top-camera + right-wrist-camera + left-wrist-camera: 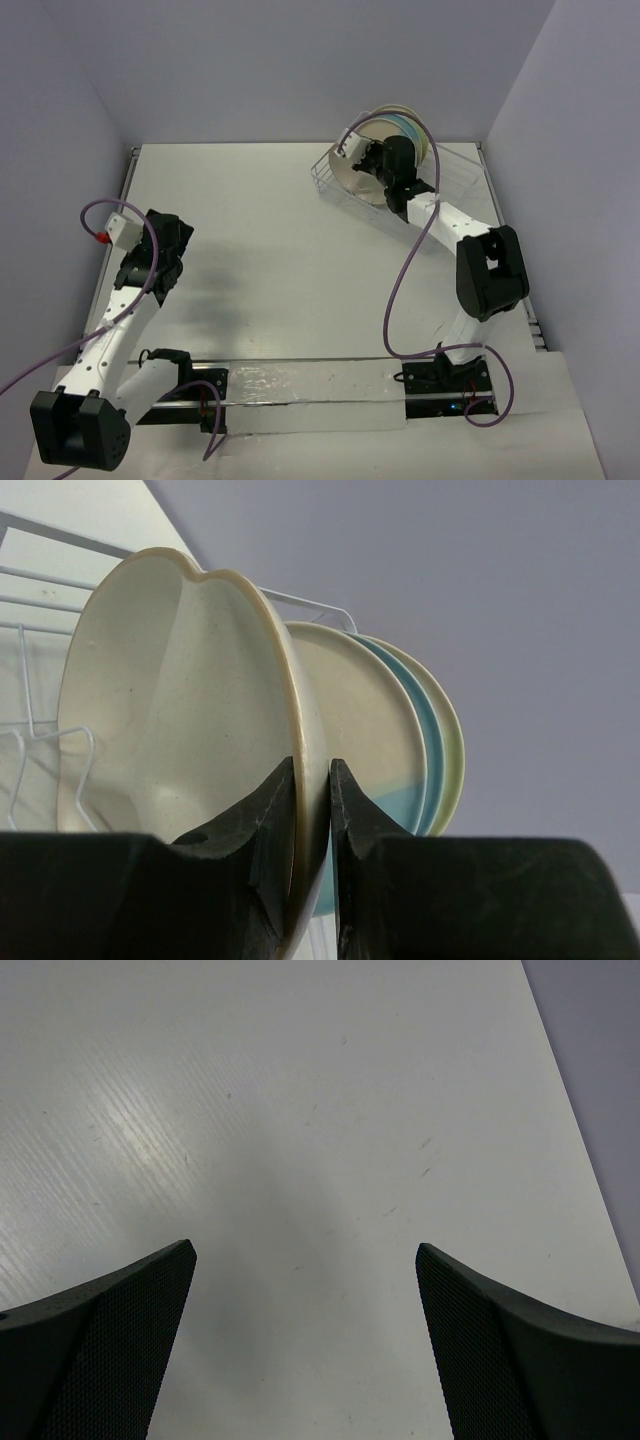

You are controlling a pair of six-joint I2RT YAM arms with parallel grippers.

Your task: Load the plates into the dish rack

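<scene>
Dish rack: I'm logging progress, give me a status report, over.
Right gripper shut on rim of cream divided plate, upright at dish rack, seating unclear. Left gripper open, empty, over table. Three round plates racked behind. No obstruction seen.

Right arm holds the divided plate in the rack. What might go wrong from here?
1. The right fingers pinch only the rim of the divided plate; let go before it sits between the prongs, it may tip over.
2. It stands close to the blue-and-cream plate; a sideways push might knock them together in the rack.
</scene>
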